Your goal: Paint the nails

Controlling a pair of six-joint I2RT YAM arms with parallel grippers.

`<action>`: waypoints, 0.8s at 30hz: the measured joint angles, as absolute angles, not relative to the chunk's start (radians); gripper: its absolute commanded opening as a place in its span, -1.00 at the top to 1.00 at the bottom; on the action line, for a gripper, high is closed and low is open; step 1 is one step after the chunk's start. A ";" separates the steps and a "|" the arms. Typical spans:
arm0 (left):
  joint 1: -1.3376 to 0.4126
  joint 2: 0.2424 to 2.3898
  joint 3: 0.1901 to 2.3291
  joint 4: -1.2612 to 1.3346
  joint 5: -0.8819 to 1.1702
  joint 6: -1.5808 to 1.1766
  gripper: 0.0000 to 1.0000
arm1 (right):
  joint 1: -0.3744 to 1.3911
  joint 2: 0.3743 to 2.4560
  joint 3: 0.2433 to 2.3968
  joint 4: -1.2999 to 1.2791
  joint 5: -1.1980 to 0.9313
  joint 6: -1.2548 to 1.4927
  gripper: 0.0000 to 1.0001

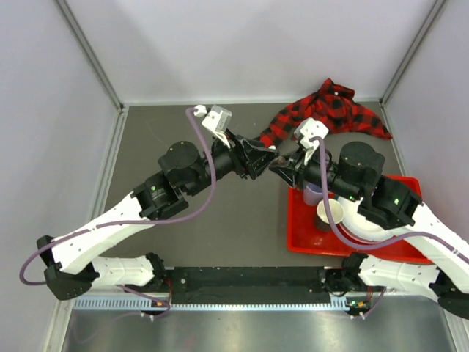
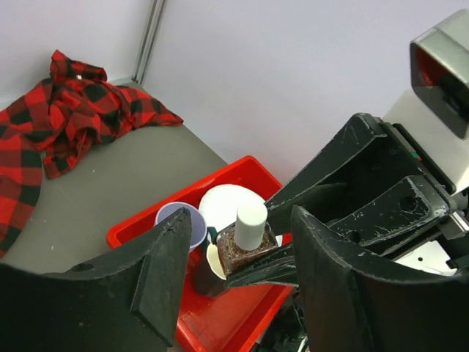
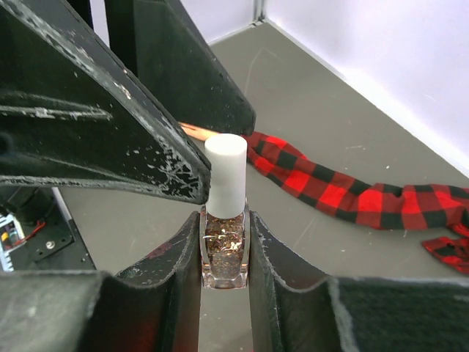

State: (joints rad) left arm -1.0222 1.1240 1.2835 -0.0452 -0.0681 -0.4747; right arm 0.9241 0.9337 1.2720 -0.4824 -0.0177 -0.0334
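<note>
**Right arm holds the polish, left jaws spread round the cap**

The right gripper (image 3: 223, 220) is clamped on a small bottle (image 3: 223, 253) of dark glittery polish. It grips the glass sides and holds the bottle upright, with the white cap (image 3: 225, 172) standing clear above the fingers. The left gripper (image 2: 242, 218) meets it head-on over the middle of the table (image 1: 161, 132). Its jaws stand apart, one finger on either side of the cap, and the left wrist view shows a gap on both sides (from the right wrist, one left finger sits just beside the cap, and contact cannot be told).

The plaid sleeve (image 1: 330, 114) lies crumpled at the far right of the table and runs toward the grippers. Only a peach sliver of the mannequin hand (image 3: 192, 130) shows, on the table behind the cap at the sleeve's end, mostly hidden by a left finger. The nails cannot be made out.

A red tray (image 1: 300, 238) near the right arm holds a purple cup (image 2: 172, 213) and a white plate (image 2: 220, 202).
</note>
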 measured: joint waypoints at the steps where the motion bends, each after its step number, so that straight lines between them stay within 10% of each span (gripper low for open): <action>1: -1.023 1.129 1.283 -0.045 -0.069 -0.476 -0.15 | 0.924 0.934 1.272 -0.482 -0.012 -0.035 1.00; 11: -1.032 1.169 1.288 -0.003 -0.068 -0.492 0.21 | 0.924 0.931 1.272 -0.482 0.004 -0.043 1.00; 16: -1.032 1.199 1.292 0.000 -0.025 -0.498 1.00 | 0.924 0.927 1.272 -0.490 0.007 -0.039 1.00; 24: -1.007 1.192 1.278 0.081 0.231 -0.443 1.00 | 0.918 0.864 1.271 -0.503 -0.123 -0.003 1.00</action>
